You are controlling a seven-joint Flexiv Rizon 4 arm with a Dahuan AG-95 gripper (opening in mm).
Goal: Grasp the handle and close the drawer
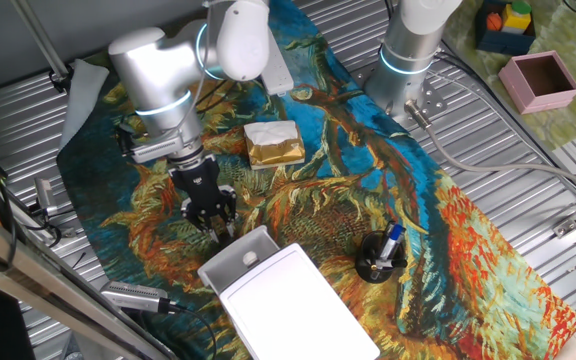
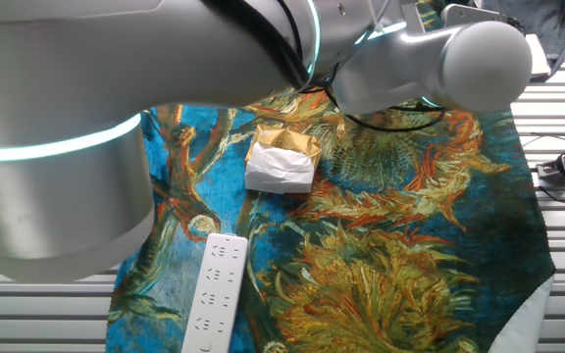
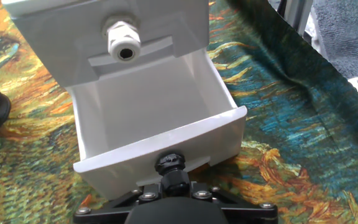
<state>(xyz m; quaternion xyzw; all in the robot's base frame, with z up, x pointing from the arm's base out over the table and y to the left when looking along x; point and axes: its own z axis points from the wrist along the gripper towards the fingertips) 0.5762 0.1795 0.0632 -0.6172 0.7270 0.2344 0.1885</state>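
From the fixed view I have the gripper [image 1: 211, 215] low over the sunflower-print cloth [image 1: 448, 230], right at the front edge of the drawer [image 1: 236, 256], which stands pulled out of its white box [image 1: 293, 305]. Hand view: the drawer's [image 3: 160, 118] open tray fills the frame, front wall nearest me. The handle is the black fitting [image 3: 171, 171] at that wall, but I cannot tell finger spread or grip. A white-and-gold block [image 1: 273, 143] sits well apart.

Handle visible; pincer [image 1: 214, 222] fingertips out of frame.
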